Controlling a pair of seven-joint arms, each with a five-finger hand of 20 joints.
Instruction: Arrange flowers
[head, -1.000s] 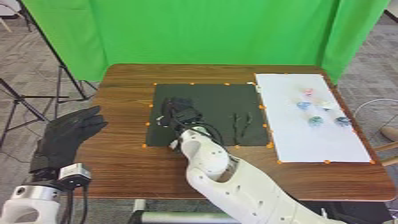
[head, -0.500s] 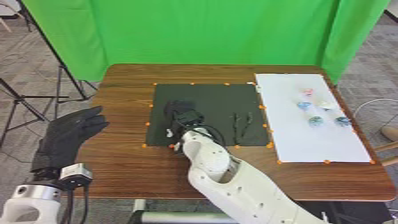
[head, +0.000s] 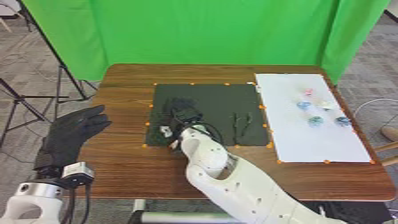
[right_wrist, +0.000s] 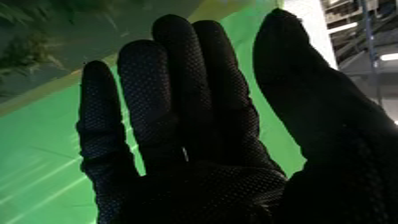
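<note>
Nudged slightly forward and to the left over the last half second, the right hand (head: 182, 106) now lies over the dark mat (head: 222, 97). Beside its wrist, where a pale fleck showed before, a green clump (head: 166, 131) has come into sight on the mat. In the right wrist view that hand is spread wide: fingers straight, thumb well apart from them, nothing held. Green foliage (right_wrist: 28, 50) shows beyond the fingertips, apart from them; whether it is the same clump I cannot tell.

Right of the hand, two thin dark stems (head: 237, 127) lie near each other on the mat, untouched. Farther right, the white sheet (head: 315, 145) bears the flowers in a loose group: a pink one (head: 308, 92), a blue one (head: 304, 105), a white one (head: 326, 105) and two blue-green ones (head: 315, 121) (head: 343, 121). These have stayed put.

The left hand (head: 67, 137) has shifted only a touch to the right and waits at the table's left side, fingers extended.

For the task, the shift looks like fine placing around the greenery rather than a carry. With the flowers still lying apart from the stems, the arranging seems at an early stage. A grasp would next need the hand to close on a slender piece, which could easily slip or roll.
</note>
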